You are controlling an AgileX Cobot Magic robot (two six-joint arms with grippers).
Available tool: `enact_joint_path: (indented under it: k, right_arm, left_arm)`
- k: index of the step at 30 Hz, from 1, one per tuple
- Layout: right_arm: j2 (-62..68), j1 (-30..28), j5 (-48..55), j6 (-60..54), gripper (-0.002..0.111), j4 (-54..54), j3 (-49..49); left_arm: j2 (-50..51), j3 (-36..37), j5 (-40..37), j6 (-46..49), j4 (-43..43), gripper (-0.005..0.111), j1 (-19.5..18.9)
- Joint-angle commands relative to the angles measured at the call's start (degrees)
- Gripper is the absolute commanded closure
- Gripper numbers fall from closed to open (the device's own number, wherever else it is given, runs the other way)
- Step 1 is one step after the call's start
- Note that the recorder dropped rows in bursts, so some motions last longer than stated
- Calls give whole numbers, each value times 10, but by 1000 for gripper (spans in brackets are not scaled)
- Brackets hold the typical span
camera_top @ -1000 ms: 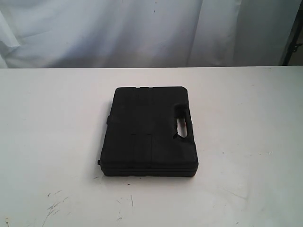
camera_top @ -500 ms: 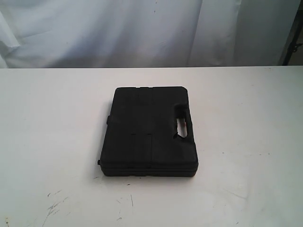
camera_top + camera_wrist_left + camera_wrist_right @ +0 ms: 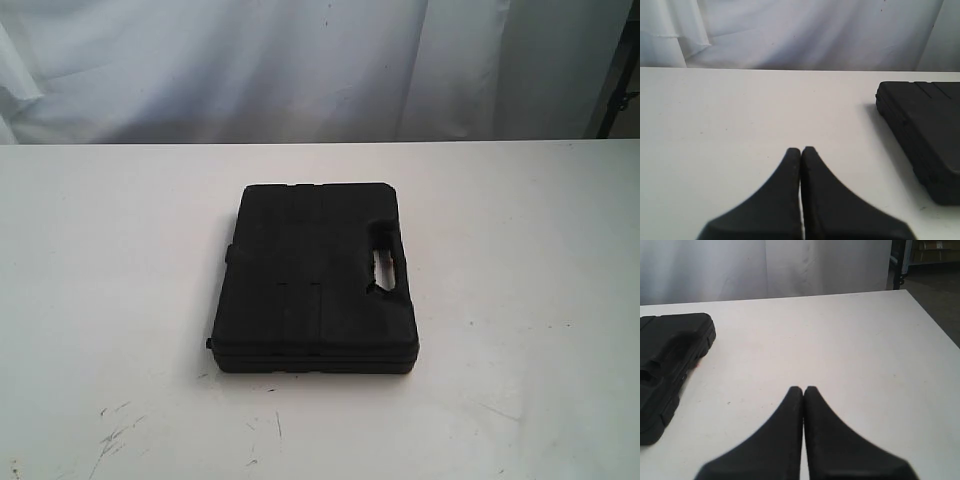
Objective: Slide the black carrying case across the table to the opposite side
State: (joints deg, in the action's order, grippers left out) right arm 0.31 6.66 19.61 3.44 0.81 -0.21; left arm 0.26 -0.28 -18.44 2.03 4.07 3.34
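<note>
- Black case (image 3: 313, 278) is lying flat on the white desk (image 3: 520, 220), with bare desk showing on all 4 sides of it.
- Oblong handle slot (image 3: 383, 268) is sitting along the case's right edge in the exterior view, and white desk is showing through it.
- Left tool (image 3: 801, 150) is pointing over bare desk off the case's plain left side, well apart from it. Its 2 fingers are pressed together, pinching nothing.
- Right tool (image 3: 803, 389) is pointing over bare desk off the case's handle side, also well apart. Its 2 fingers are pressed together too, pinching nothing.
- Neither tool is touching the case.
- Dark scratch marks (image 3: 115, 435) are showing on the desk, nearer the exterior camera than the case and to its left.
- White cloth backdrop (image 3: 300, 70) is hanging beyond the case's far edge, behind the desk.
</note>
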Motion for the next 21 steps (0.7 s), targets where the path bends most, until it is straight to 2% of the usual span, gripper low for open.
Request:
enact_joint_path:
  k: [1,5,15,21]
  right_arm:
    - [-3,-4,-66,0,108,-4,2]
    - [-3,-4,-153,0,108,-11,2]
    - [-3,-4,-191,-7,108,-13,2]
    - [-3,-4,-299,-6,108,-13,2]
  left_arm:
    - [-3,3,2,-3,-2,107,0]
    - [-3,3,2,-3,-2,107,0]
    - [-3,3,2,-1,-2,107,0]
    - [-3,3,2,-1,-2,107,0]
